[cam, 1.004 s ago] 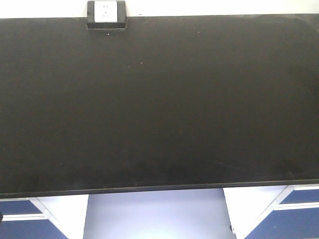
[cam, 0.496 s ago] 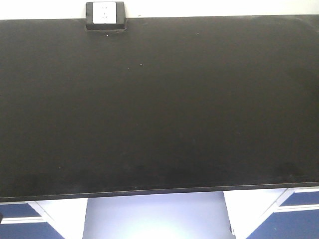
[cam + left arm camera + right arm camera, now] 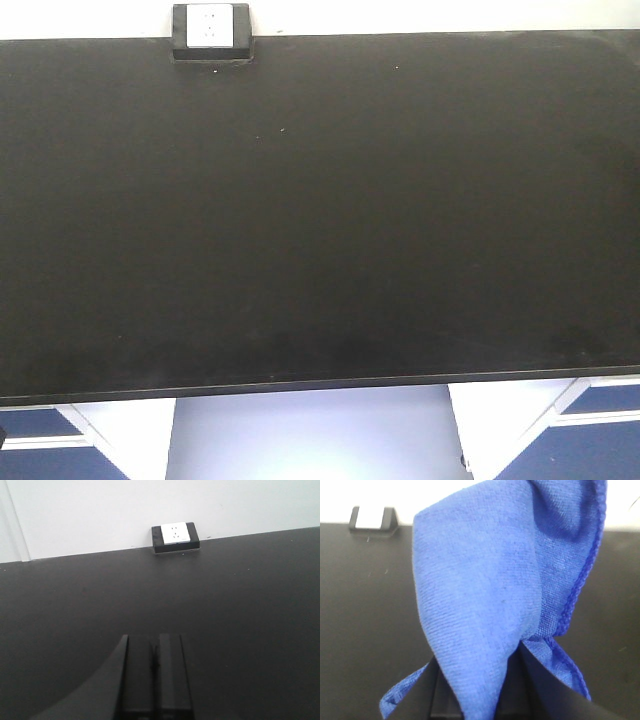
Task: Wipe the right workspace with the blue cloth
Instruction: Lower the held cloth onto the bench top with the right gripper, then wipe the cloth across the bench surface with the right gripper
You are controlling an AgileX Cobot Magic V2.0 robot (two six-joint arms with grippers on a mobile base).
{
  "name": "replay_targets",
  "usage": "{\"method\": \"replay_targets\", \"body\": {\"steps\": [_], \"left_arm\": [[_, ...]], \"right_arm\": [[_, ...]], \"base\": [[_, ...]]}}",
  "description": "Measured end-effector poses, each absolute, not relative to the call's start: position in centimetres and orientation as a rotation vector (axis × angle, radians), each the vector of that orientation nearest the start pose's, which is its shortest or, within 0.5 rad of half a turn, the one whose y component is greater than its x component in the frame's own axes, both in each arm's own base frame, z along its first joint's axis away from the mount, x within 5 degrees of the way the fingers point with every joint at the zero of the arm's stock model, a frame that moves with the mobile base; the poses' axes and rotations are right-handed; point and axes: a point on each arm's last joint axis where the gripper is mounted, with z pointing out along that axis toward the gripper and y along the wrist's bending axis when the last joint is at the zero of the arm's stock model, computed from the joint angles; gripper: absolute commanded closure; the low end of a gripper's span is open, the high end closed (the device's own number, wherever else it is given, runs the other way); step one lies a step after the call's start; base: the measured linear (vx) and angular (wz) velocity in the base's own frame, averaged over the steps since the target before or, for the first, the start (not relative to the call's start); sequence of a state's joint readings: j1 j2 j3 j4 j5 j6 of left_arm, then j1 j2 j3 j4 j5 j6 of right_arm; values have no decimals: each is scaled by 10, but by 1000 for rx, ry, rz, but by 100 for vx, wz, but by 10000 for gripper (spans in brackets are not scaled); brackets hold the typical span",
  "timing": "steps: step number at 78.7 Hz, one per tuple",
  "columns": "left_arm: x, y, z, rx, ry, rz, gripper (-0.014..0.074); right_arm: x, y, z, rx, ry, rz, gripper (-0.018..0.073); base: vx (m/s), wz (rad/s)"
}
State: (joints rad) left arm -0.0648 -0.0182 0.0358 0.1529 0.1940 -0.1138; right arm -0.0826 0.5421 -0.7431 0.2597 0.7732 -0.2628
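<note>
The right workspace (image 3: 320, 220) is a wide matte black benchtop that fills the front view, where neither gripper shows. In the right wrist view the blue cloth (image 3: 485, 580) stands up in a fuzzy bunch with a darker stitched hem, above the benchtop (image 3: 360, 605). My right gripper (image 3: 480, 662) is shut on its lower part, and the cloth hides the fingertips. In the left wrist view my left gripper (image 3: 155, 640) hovers over the benchtop (image 3: 240, 590), shut with nothing between its fingers.
A black-framed white socket box (image 3: 210, 30) sits at the bench's back edge against the white wall, and it also shows as the socket box (image 3: 175, 538) and the socket box (image 3: 372, 522). Blue-fronted cabinets (image 3: 590, 440) and an open knee space (image 3: 310, 435) lie below the front edge.
In the front view the bench's front edge sits a little lower than a second ago. Nothing in that view has shifted in the last half second.
</note>
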Motion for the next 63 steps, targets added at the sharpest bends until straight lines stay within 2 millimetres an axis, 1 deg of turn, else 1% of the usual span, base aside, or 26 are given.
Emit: {"method": "replay_targets", "body": {"steps": [1, 2, 9, 12, 19, 24, 28, 31, 35, 36, 38, 39, 40, 42, 43, 45, 46, 49, 58, 63], "left_arm": [[56, -1, 185, 63, 1692, 3, 603], [56, -1, 185, 63, 1692, 3, 603], [56, -1, 185, 63, 1692, 3, 603], [56, -1, 185, 63, 1692, 3, 603], [56, -1, 185, 63, 1692, 3, 603], [56, -1, 185, 63, 1692, 3, 603], [56, -1, 185, 63, 1692, 3, 603], [56, -1, 185, 63, 1692, 3, 603], [56, -1, 185, 63, 1692, 3, 603], [56, -1, 185, 63, 1692, 3, 603], [56, -1, 185, 63, 1692, 3, 603], [56, -1, 185, 63, 1692, 3, 603], [56, -1, 185, 63, 1692, 3, 603], [56, -1, 185, 63, 1692, 3, 603], [56, -1, 185, 63, 1692, 3, 603], [56, -1, 185, 63, 1692, 3, 603], [56, -1, 185, 63, 1692, 3, 603], [56, -1, 185, 63, 1692, 3, 603], [56, -1, 185, 63, 1692, 3, 603], [56, -1, 185, 63, 1692, 3, 603]], "right_arm": [[96, 9, 353, -105, 2033, 90, 566], [104, 8, 350, -110, 2059, 93, 566], [138, 7, 337, -129, 2152, 115, 566], [156, 6, 327, -144, 2206, 131, 566], [191, 6, 308, -177, 2306, 168, 565], [220, 6, 289, -209, 2389, 208, 564], [238, 6, 275, -224, 2440, 240, 564], [254, 6, 261, -230, 2489, 274, 563], [269, 6, 246, -225, 2533, 314, 563], [276, 6, 237, -222, 2560, 329, 563], [281, 6, 233, -223, 2569, 341, 563], [287, 6, 224, -218, 2595, 355, 563], [290, 6, 223, -221, 2596, 358, 563], [297, 6, 212, -213, 2626, 377, 563], [300, 6, 210, -215, 2628, 380, 563], [306, 6, 200, -206, 2656, 395, 563], [309, 6, 199, -207, 2658, 397, 563], [318, 5, 186, -200, 2691, 413, 563], [330, 4, 162, -189, 2747, 426, 563], [333, 3, 156, -182, 2753, 416, 563]], "base": [[0, 0], [0, 0], [0, 0], [0, 0], [0, 0], [0, 0], [0, 0], [0, 0], [0, 0], [0, 0], [0, 0], [0, 0], [0, 0], [0, 0], [0, 0], [0, 0], [0, 0], [0, 0], [0, 0], [0, 0]]}}
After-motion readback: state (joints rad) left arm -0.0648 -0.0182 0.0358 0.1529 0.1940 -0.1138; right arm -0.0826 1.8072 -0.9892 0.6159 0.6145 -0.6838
